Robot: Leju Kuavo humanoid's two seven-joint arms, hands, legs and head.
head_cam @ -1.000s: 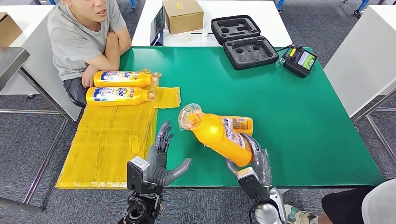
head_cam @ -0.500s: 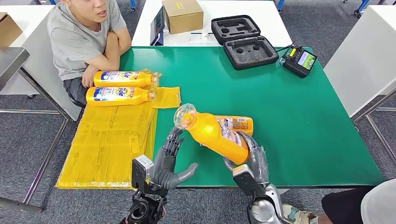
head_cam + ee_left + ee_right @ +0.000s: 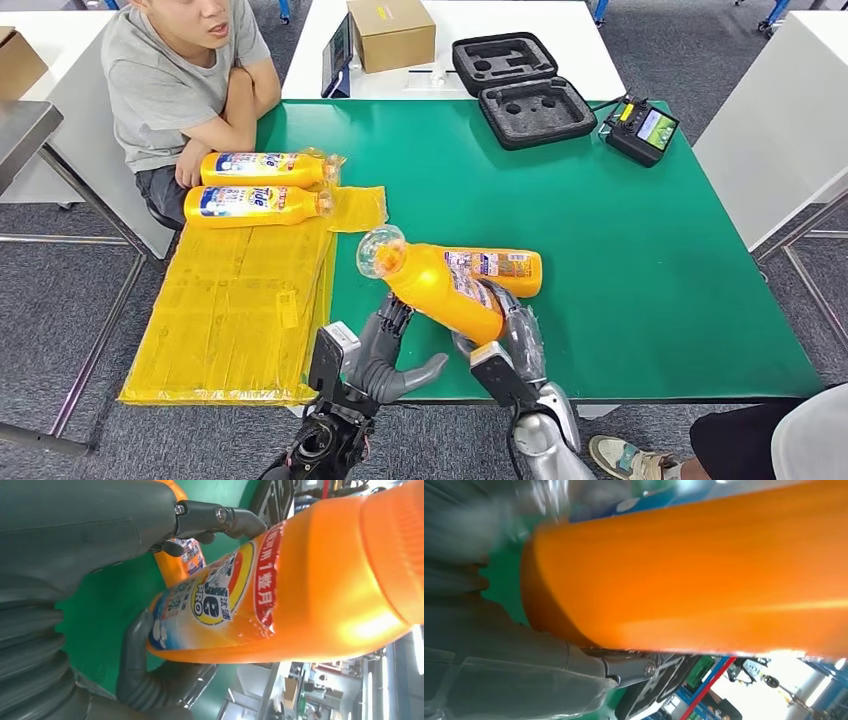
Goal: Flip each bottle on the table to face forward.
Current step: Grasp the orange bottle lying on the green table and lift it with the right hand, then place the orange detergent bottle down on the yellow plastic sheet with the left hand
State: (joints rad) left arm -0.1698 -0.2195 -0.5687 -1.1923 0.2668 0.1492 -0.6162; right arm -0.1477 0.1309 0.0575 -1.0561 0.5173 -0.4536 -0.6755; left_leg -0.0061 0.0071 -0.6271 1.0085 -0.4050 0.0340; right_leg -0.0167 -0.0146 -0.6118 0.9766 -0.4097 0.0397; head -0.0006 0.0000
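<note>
Orange bottle (image 3: 445, 290): tilting above green table (image 3: 650, 260), cap end raised. Right hand (image 3: 510, 335) gripping base, fingers clamped round body. Left hand (image 3: 385, 350) reaching under bottle, fingers apart, thumb out, fingertips touching underside. Second bottle (image 3: 505, 268) lying behind.

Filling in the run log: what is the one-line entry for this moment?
right hand: holds lifted bottle | left hand: open under it | second bottle: on table | two bottles: on yellow sheet

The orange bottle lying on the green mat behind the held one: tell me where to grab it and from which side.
Grip the lying bottle around its labelled mid-body, from above. It lies flat on the mat, long side up, and the held bottle blocks the near side.
</note>
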